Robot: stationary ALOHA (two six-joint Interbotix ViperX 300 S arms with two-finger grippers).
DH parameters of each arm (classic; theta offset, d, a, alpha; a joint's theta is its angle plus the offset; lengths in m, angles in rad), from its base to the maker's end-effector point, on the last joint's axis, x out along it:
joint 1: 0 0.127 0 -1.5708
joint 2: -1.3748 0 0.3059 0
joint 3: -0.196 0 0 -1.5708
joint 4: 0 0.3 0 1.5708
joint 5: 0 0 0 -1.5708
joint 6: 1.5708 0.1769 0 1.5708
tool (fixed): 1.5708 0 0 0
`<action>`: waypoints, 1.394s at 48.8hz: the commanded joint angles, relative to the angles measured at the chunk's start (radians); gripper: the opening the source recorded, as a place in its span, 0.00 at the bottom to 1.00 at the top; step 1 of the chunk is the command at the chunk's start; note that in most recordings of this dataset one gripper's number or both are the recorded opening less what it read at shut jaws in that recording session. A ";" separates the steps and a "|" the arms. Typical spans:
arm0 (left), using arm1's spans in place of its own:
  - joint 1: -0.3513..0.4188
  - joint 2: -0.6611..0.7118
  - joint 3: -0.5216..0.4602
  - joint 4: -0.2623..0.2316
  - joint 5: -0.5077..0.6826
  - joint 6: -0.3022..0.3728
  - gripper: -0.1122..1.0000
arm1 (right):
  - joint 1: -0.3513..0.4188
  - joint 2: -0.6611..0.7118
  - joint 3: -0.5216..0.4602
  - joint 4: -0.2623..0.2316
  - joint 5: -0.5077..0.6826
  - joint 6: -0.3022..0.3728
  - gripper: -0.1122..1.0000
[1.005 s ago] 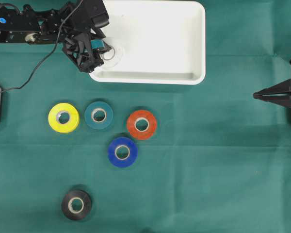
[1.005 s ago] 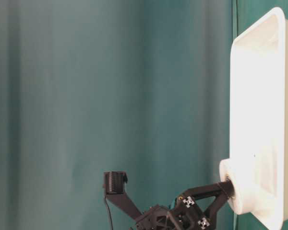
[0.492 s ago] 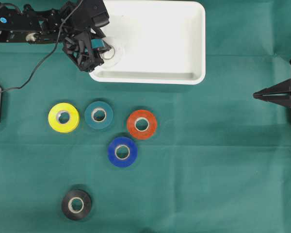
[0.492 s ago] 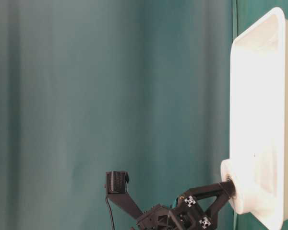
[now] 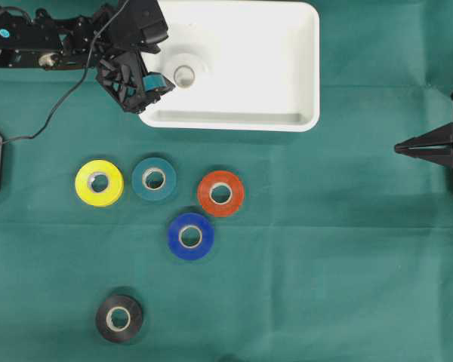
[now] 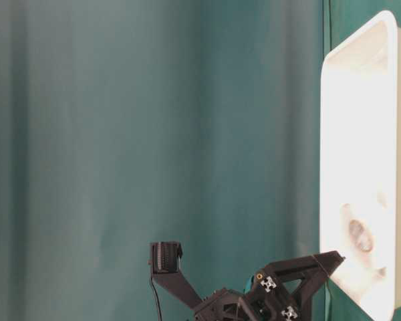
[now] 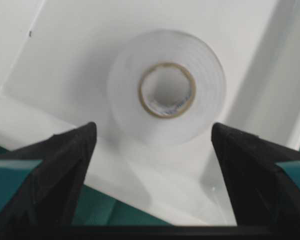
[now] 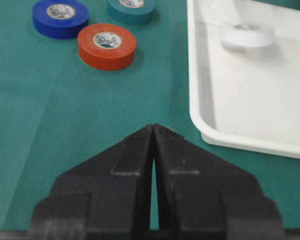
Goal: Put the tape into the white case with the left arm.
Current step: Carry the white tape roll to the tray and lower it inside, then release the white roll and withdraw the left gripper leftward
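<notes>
White tape roll (image 5: 184,74) lies flat on the floor of the large shallow white plastic case (image 5: 309,68), at its left end, near the left wall. Wrist view shows it clear of both fingers, nothing touching it. Left gripper (image 5: 157,78), black with teal strips, hangs over the case's left rim, jaws spread wide, holding nothing.

Step in hand, judged: release of this roll done, drop-off stage. Next move calls for lifting the left arm clear of the rim without clipping it, then heading for one of the rolls on the green cloth (image 5: 325,249).

Five rolls wait outside the case, all flat: yellow roll (image 5: 99,182) far left, teal roll (image 5: 154,179) just beside it, orange-red roll (image 5: 220,193) right of that, blue roll (image 5: 190,236) below and between those two, black roll (image 5: 119,318) well apart at the near-left.

Right gripper (image 8: 153,131), all black, parked at the right edge, jaws closed on nothing, well apart from everything.
</notes>
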 commanded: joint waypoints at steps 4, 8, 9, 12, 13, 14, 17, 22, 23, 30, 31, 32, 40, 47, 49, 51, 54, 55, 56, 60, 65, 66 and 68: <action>0.000 -0.009 -0.009 0.002 -0.009 -0.002 0.92 | -0.002 0.009 -0.011 0.000 -0.008 0.002 0.01; 0.000 -0.011 -0.008 0.002 -0.009 -0.002 0.92 | 0.000 0.009 -0.011 0.000 -0.008 0.002 0.01; 0.000 -0.011 -0.008 0.002 -0.009 -0.002 0.92 | -0.002 0.009 -0.011 -0.002 -0.008 0.002 0.01; -0.006 -0.020 -0.003 0.002 -0.005 -0.002 0.92 | -0.002 0.009 -0.011 -0.002 -0.008 0.002 0.01; -0.008 -0.025 -0.002 0.002 -0.005 -0.002 0.92 | -0.002 0.009 -0.011 -0.002 -0.006 0.002 0.01; -0.012 -0.029 0.002 0.002 -0.003 -0.002 0.92 | -0.002 0.009 -0.011 -0.002 -0.008 0.002 0.01; -0.028 -0.048 0.012 0.002 -0.002 -0.002 0.92 | -0.002 0.009 -0.011 0.000 -0.006 0.002 0.01; -0.057 -0.092 0.038 0.002 -0.002 -0.003 0.92 | -0.002 0.009 -0.011 -0.002 -0.006 0.002 0.01; -0.061 -0.103 0.044 0.002 -0.002 -0.003 0.92 | -0.002 0.009 -0.011 -0.002 -0.008 0.002 0.01; -0.069 -0.187 0.109 0.000 -0.002 -0.006 0.92 | -0.002 0.009 -0.011 -0.002 -0.008 0.002 0.01; -0.071 -0.198 0.120 0.000 -0.002 -0.006 0.92 | -0.002 0.009 -0.011 -0.002 -0.008 0.002 0.01; -0.071 -0.216 0.138 0.000 -0.002 -0.006 0.92 | -0.002 0.009 -0.011 -0.002 -0.008 0.002 0.01; -0.084 -0.314 0.219 0.000 -0.002 -0.006 0.92 | -0.002 0.009 -0.011 -0.002 -0.008 0.002 0.01; -0.092 -0.390 0.278 0.000 -0.002 -0.006 0.92 | -0.002 0.009 -0.011 -0.002 -0.009 0.002 0.01; -0.097 -0.407 0.290 0.002 0.000 -0.006 0.92 | -0.002 0.009 -0.011 0.000 -0.009 0.002 0.01; -0.100 -0.422 0.302 0.000 0.000 -0.006 0.92 | -0.002 0.009 -0.011 -0.002 -0.009 0.002 0.01; -0.109 -0.443 0.319 0.002 0.002 -0.006 0.92 | -0.002 0.009 -0.011 -0.002 -0.009 0.002 0.01; -0.112 -0.449 0.324 0.002 0.002 -0.006 0.91 | -0.002 0.009 -0.011 0.000 -0.009 0.002 0.01; -0.115 -0.454 0.327 0.000 0.000 -0.006 0.91 | -0.002 0.009 -0.011 -0.002 -0.009 0.002 0.01; -0.135 -0.463 0.341 0.000 0.000 -0.006 0.91 | -0.002 0.009 -0.009 -0.002 -0.009 0.002 0.01; -0.181 -0.465 0.356 0.002 0.002 -0.006 0.91 | -0.002 0.009 -0.008 0.000 -0.009 0.002 0.01; -0.192 -0.465 0.357 0.000 0.000 -0.006 0.92 | -0.002 0.009 -0.008 -0.002 -0.009 0.002 0.01; -0.221 -0.466 0.362 0.000 0.002 -0.006 0.92 | -0.002 0.009 -0.008 -0.002 -0.009 0.002 0.01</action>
